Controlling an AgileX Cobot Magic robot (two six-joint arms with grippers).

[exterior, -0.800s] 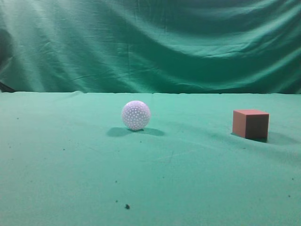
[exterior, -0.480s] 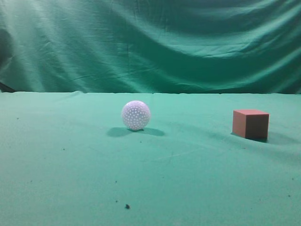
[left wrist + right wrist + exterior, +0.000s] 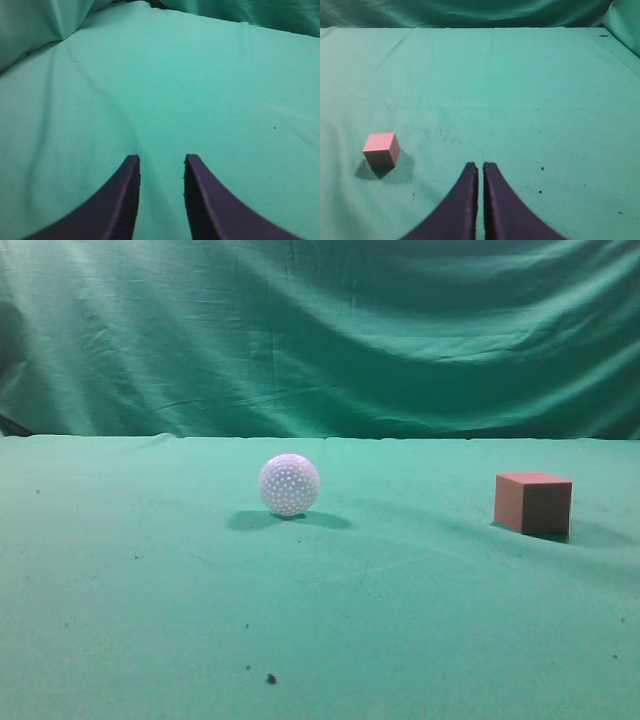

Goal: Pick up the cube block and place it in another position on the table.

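The cube block (image 3: 532, 503) is a small reddish-pink cube resting on the green cloth at the right of the exterior view. It also shows in the right wrist view (image 3: 381, 149), to the left of and beyond my right gripper (image 3: 480, 165), which is shut and empty above the cloth. My left gripper (image 3: 161, 159) is open and empty over bare green cloth; the cube is out of the left wrist view. Neither gripper shows in the exterior view.
A white dimpled ball (image 3: 289, 484) sits on the cloth left of centre, well apart from the cube. A green cloth backdrop (image 3: 320, 330) hangs behind the table. Small dark specks (image 3: 270, 678) lie on the near cloth.
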